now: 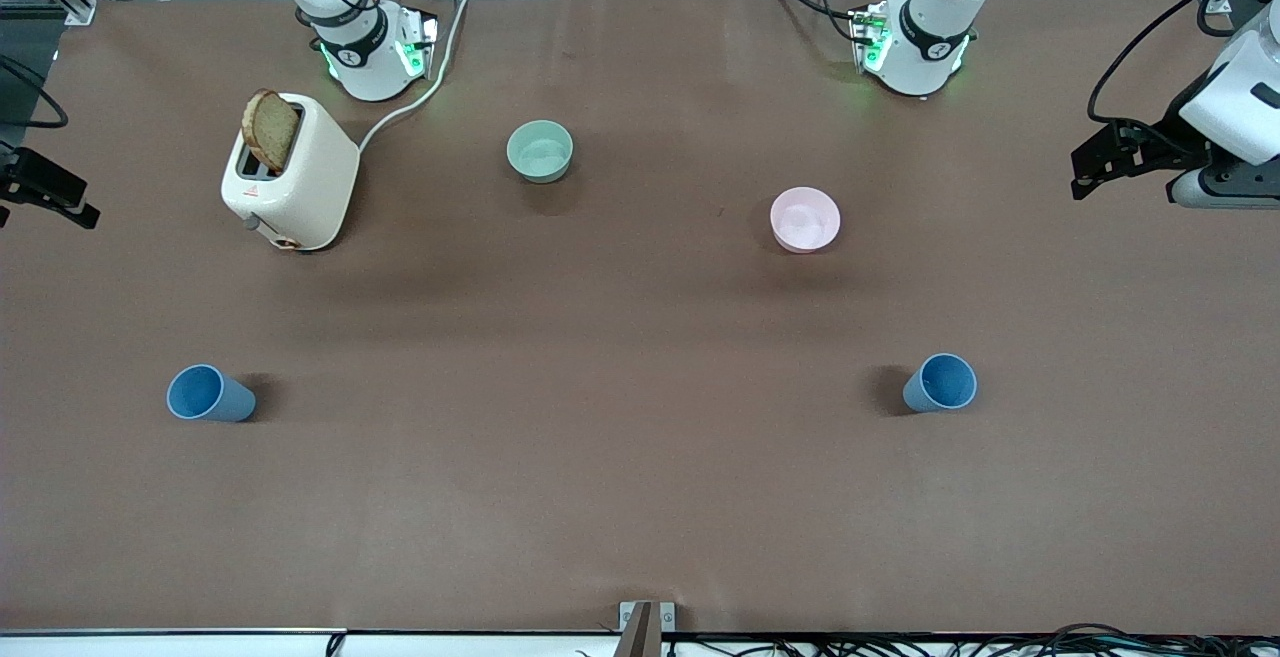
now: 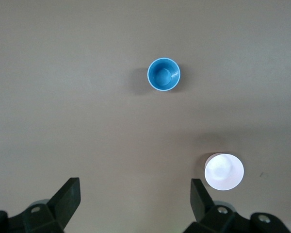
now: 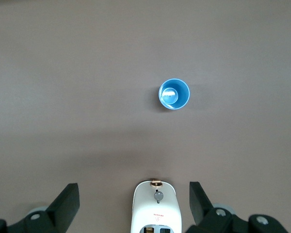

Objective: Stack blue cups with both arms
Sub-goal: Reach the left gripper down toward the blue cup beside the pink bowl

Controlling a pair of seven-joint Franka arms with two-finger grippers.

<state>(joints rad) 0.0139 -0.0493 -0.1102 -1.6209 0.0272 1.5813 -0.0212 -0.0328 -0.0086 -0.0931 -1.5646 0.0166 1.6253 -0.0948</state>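
Both my grippers, left gripper [image 2: 132, 201] and right gripper [image 3: 131, 204], hang high with fingers wide apart. Nearest the front camera, one blue cup [image 1: 210, 394] stands upright toward the right arm's end, the other blue cup [image 1: 940, 383] toward the left arm's (bare brown table [image 1: 600, 457] around each). Farther sit the pink bowl [image 1: 805, 219], toaster [image 1: 290, 172] and green bowl [image 1: 540, 151].

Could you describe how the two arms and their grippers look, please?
Both arms are white and rounded, with black bands at the joints and black cables; the left arm and right arm show green lights at their bases. The left gripper and right gripper are black, each with two wedge-shaped fingers.
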